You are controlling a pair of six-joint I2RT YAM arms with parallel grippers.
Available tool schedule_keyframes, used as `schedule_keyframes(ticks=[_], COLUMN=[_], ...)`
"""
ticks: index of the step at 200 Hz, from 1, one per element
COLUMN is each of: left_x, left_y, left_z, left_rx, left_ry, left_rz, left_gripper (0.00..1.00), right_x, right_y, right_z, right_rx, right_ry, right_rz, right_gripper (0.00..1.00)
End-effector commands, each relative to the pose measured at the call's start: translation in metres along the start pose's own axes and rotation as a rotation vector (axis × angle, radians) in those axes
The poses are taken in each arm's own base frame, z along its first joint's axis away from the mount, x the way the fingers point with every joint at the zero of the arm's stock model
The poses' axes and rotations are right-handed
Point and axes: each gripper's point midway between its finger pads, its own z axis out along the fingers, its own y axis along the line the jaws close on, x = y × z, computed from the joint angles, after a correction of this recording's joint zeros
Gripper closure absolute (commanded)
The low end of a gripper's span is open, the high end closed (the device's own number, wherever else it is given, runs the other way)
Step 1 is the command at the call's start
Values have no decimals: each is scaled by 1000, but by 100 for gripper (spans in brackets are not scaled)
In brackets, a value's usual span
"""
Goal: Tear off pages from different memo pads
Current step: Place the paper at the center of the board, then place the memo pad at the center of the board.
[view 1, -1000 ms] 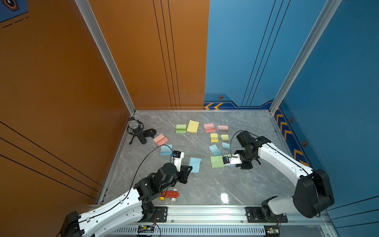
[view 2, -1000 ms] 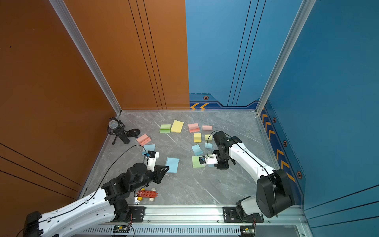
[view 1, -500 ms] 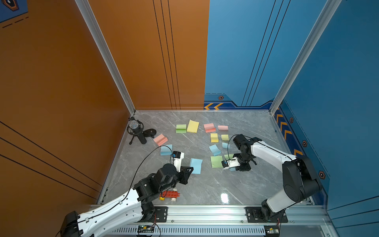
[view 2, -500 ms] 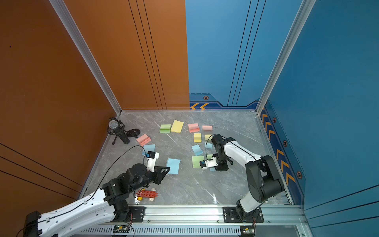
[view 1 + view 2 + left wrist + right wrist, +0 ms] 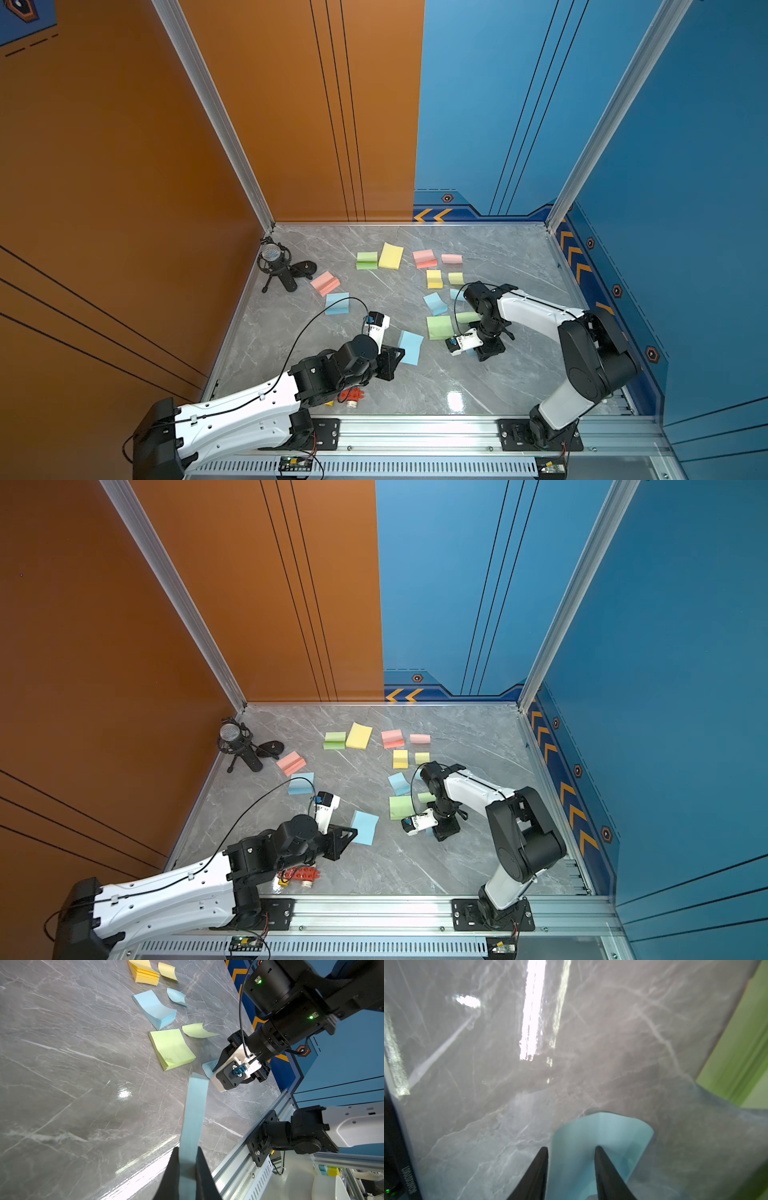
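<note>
RELEASED: A blue page [image 5: 602, 1136], curled at its edges, lies on the grey marble table [image 5: 415, 395] just beside the green pad [image 5: 439, 327] as the right gripper [image 5: 570, 1147] lets it go. A second ago that gripper was clamped shut. Now the arm has folded in, bringing it a little nearer the front rail. Its two fingers stand partly apart on either side of the sheet and no longer pinch it; whether the paper still brushes a finger cannot be told.

Across the table the left gripper [image 5: 187, 1148] stays nearly closed on the blue pad [image 5: 194, 1109]. It holds the pad out edge-on above the surface, having shifted a little sideways over the same second. A loose green page [image 5: 197, 1030] rests beyond the green pad. A yellow pad [image 5: 434, 278] and a pink pad [image 5: 424, 258] sit further back toward the wall.

The release suggests one more sheet is off its pad. What remains, by the look of it, is for the right arm to lift clear and go for another.
</note>
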Motion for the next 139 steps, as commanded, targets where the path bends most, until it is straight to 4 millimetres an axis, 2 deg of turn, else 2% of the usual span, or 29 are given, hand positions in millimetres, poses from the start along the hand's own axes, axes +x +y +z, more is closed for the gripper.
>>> schedule_keyframes(ticks=[1, 20, 35, 49, 54, 57, 81, 98, 116, 139], left_x=[-7, 3, 13, 23, 26, 28, 41, 44, 48, 56], left_y=[-9, -16, -24, -31, -35, -36, -42, -41, -43, -47], left_z=[6, 20, 33, 47, 51, 54, 72, 83, 94, 108], left_rx=[-11, -3, 11, 21, 25, 25, 14, 0, -9, -14], left_ry=[-35, 1, 37, 75, 84, 89, 107, 107, 124, 160], left_rz=[-43, -61, -75, -91, -97, -100, -129, -163, -187, -220], left_gripper=[100, 100, 100, 100, 100, 100, 100, 100, 100, 100], right_x=[-7, -7, -8, -14, -16, -18, -25, -19, -5, 14], right_y=[31, 39, 16, -7, -12, -14, -21, -25, -24, -19], right_z=[-16, -23, -45, -81, -96, -105, -180, -229, -259, -281], right_rx=[-36, 10, 197, 396, 456, 488, 744, 918, 1031, 1103], right_ry=[-44, -25, -40, -122, -164, -189, -416, -575, -682, -776], right_rz=[28, 28, 108, 223, 255, 269, 420, 594, 780, 1011], right_gripper=[55, 52, 47, 23, 5, 1, 0, 0, 0, 0])
